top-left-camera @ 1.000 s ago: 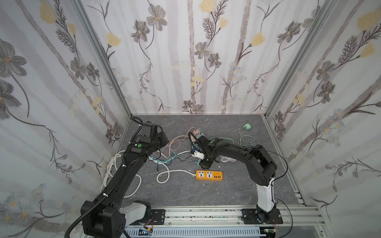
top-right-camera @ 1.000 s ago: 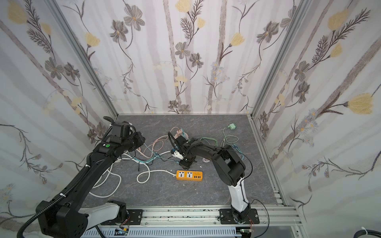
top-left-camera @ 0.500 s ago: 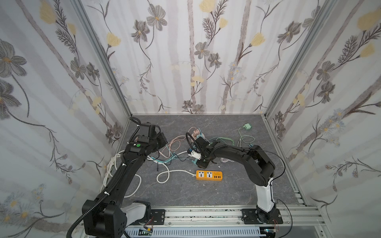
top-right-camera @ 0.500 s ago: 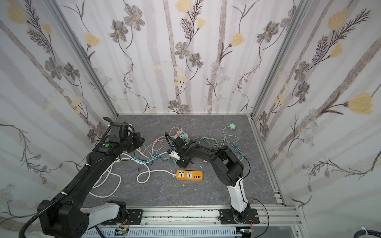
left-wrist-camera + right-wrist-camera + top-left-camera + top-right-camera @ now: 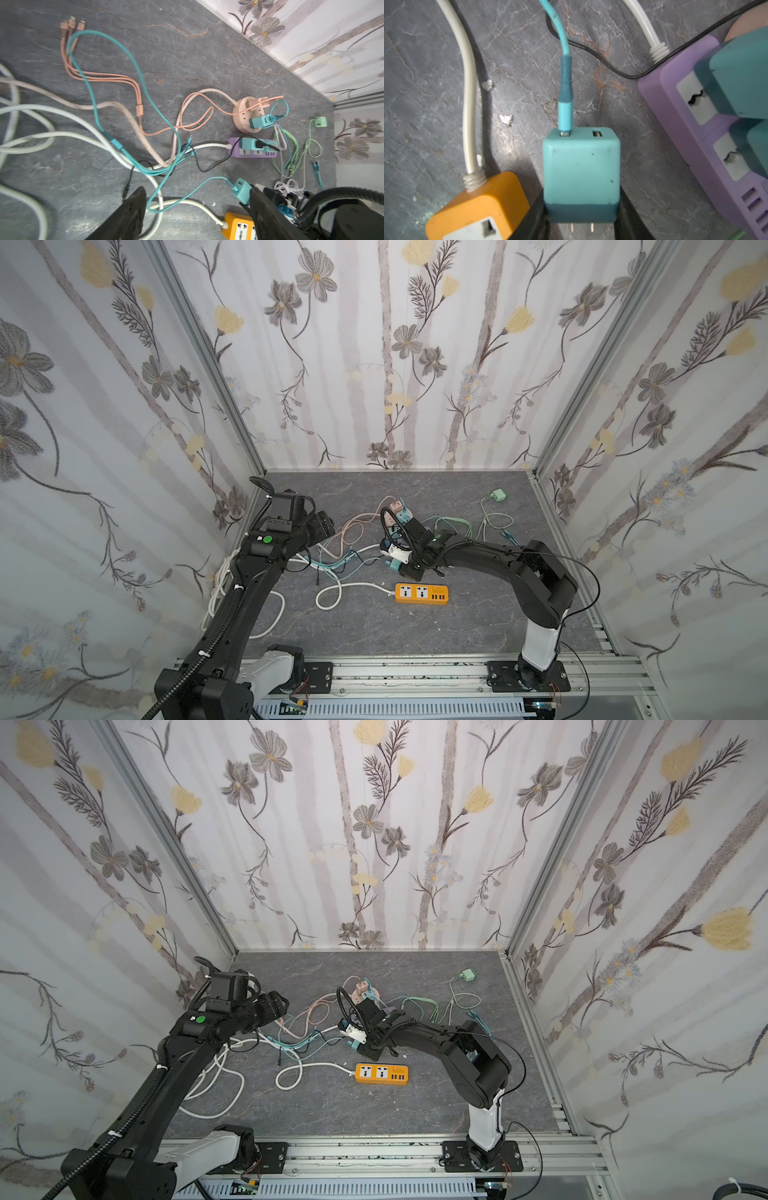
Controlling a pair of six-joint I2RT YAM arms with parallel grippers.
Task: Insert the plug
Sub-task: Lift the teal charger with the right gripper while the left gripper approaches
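**Now pinched: teal charger, orange strip next**

Seemingly the grasp is made and the carry is the step in hand. The right gripper (image 5: 581,217) has its jaws pressed against both sides of the teal charger (image 5: 581,172), low on its darker base, with the two prongs (image 5: 572,228) pointing back between the fingers. The charger sits between the orange power strip (image 5: 477,207) and the purple power strip (image 5: 716,145), close to both. The left gripper (image 5: 197,216) hangs spread wide over the cable tangle, holding nothing.

Next, I judge, the charger must be turned so the prongs face down, brought over an empty socket of the orange strip, and pressed straight in. Both its sockets look free in both top views. The strip lies loose, so it may slide under the push; the idle arm could steady it.

Room is tight at the start — the purple strip and its seated plugs crowd one side, the orange strip's end and its white cord (image 5: 469,104) the other. The teal cable (image 5: 564,83) trails into the tangle and may drag. Bare grey floor (image 5: 374,626) opens beyond the orange strip, toward the rail.
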